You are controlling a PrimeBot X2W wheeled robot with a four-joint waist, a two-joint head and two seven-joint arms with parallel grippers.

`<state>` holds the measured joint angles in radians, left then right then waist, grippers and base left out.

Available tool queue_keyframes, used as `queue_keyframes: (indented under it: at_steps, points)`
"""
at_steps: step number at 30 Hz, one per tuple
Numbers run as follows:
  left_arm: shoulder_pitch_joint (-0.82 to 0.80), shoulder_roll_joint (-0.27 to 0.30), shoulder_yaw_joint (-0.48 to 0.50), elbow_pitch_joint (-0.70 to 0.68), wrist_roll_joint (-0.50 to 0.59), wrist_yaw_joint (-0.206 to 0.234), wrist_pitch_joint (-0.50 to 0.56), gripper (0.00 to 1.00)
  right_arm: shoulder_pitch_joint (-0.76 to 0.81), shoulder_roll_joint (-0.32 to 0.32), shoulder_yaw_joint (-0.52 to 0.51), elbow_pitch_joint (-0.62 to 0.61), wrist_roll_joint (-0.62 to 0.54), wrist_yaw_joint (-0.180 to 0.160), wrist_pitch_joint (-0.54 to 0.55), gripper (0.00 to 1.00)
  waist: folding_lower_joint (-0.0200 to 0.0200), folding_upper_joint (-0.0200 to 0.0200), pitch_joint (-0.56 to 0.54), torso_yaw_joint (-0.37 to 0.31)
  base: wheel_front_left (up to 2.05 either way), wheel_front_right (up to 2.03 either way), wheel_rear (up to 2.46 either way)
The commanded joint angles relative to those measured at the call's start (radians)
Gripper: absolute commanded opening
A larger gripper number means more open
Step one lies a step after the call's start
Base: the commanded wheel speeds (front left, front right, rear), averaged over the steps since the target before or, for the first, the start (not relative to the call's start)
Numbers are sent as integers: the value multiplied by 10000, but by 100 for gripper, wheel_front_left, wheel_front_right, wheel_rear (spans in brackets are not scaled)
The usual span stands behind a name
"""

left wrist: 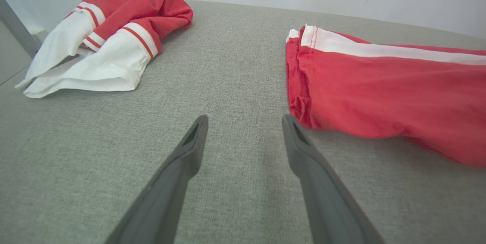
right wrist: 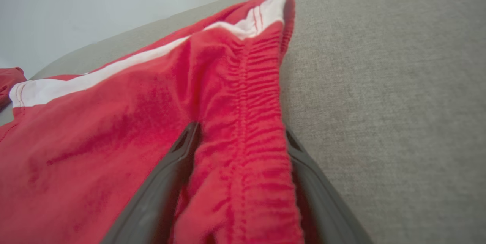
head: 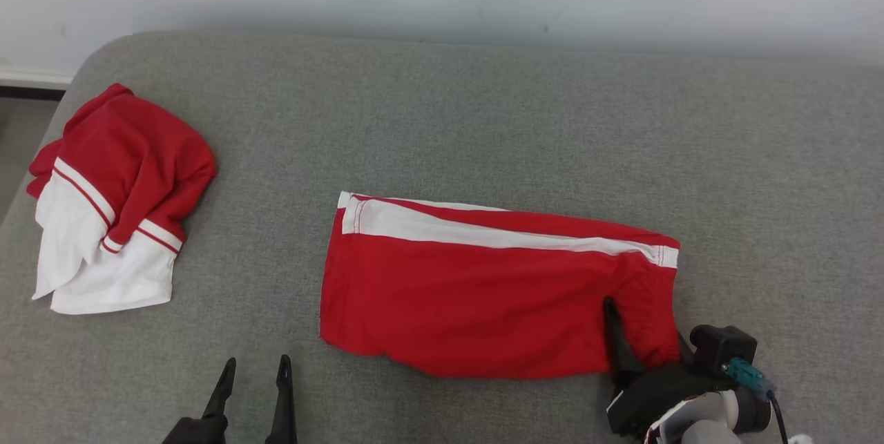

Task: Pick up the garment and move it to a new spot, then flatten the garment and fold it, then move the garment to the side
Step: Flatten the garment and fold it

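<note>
Two end effectors are spread wide. The left end effector [head: 256, 361] hovers empty at the front edge of the cushion [head: 442, 119]. The right end effector [right wrist: 241, 128] straddles the waistband [right wrist: 250, 96] of the folded garment [head: 469, 299] mid-cushion, seemingly to grip it.

Bright, even light, soft shadows; the garment [right wrist: 114, 141] blurs low in the right wrist view.

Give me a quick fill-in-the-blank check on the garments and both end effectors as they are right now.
1. The right end effector straddles the gathered ____ of the red shorts.
2. The left end effector holds ____.
3. The stripe along the shorts is ____.
4. The crumpled garment lies on the robot's ____ of the shorts.
Missing words: waistband; nothing; white; left.
</note>
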<state>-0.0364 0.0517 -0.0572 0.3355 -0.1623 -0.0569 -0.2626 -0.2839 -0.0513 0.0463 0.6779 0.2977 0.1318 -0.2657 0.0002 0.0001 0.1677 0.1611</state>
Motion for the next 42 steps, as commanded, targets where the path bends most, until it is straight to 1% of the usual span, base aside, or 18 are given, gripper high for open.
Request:
queue_keyframes:
  at_steps: [1, 2, 3, 6, 7, 8, 9, 12, 16, 21, 25, 28, 34, 38, 39, 42]
  points:
    - [-129, -16, -4, 8, -53, 31, -31, 100, -50, 11, 55, 112, -27, -22, 33, 100, -2, -1, 147, 138, 0, 0, 0]
    - [-136, -15, -5, 7, -79, 40, -31, 100, -119, 12, 113, 251, -162, -22, 41, 100, -2, -1, 186, 159, 0, 0, 0]
    - [-173, -18, -22, 18, -114, 40, -31, 100, -207, 23, 253, 597, -157, -22, 61, 100, -2, -1, 231, 180, 0, 0, 0]
    - [-259, -18, -45, 37, -152, 45, -31, 100, -382, 28, 405, 1140, -69, -22, 99, 100, -2, -1, 278, 192, 0, 0, 0]
    - [-278, -17, -41, 53, -167, 37, -31, 100, -425, 26, 420, 1249, -11, -23, 105, 74, -2, -1, 283, 190, 0, 0, 0]
    - [-289, -19, -37, 63, -177, 29, -31, 100, -483, 31, 442, 1334, 25, -23, 105, 30, -2, -1, 282, 184, 0, 0, 0]
    - [-305, -19, -34, 71, -185, 21, -31, 100, -516, 31, 452, 1402, 119, -22, 105, 0, -2, -1, 274, 174, 0, 0, 0]
    - [-251, -19, -1, 94, -207, 11, -31, 100, -523, 32, 281, 1413, 205, -22, 99, 0, -2, -1, 202, 98, 0, 0, 0]
    - [-88, -18, 10, 112, -235, 54, -32, 100, -456, -4, -375, 1317, -2, -28, 58, 0, -2, -1, 61, -51, 0, 0, 0]
    - [84, -17, -10, 233, -306, -7, -32, 100, -393, -140, -1192, 948, -498, -31, 27, 0, -2, -1, -167, -307, 0, 0, 0]
    - [175, -17, -73, 323, -375, -7, -32, 100, -381, -160, -1377, 446, -664, -25, 18, 0, -2, -1, -348, -486, 0, 0, 0]
    - [209, -16, -94, 379, -363, -22, -32, 100, -302, -117, -984, -72, -523, -23, 17, 0, -2, -1, -490, -589, 0, 0, 0]
    - [400, -16, -138, 488, -470, -8, -32, 100, -221, -46, 534, -1076, 270, -23, 63, 0, -2, -1, -700, -625, 0, 0, 0]
    - [420, -15, -279, 563, -491, -27, -32, 100, -317, -32, 1648, -1597, 812, -23, 466, 0, -2, -1, -786, -414, 0, 0, 0]
    - [420, -15, -279, 563, -491, -27, -32, 100, -317, -32, 1648, -1597, 812, -23, 466, 0, -2, -1, -786, -414, 0, 0, 0]
    - [437, -15, -396, 579, -515, -29, -32, 100, -457, -36, 2358, -1801, 1111, -23, 774, 0, -2, -1, -820, -163, 0, 0, 0]
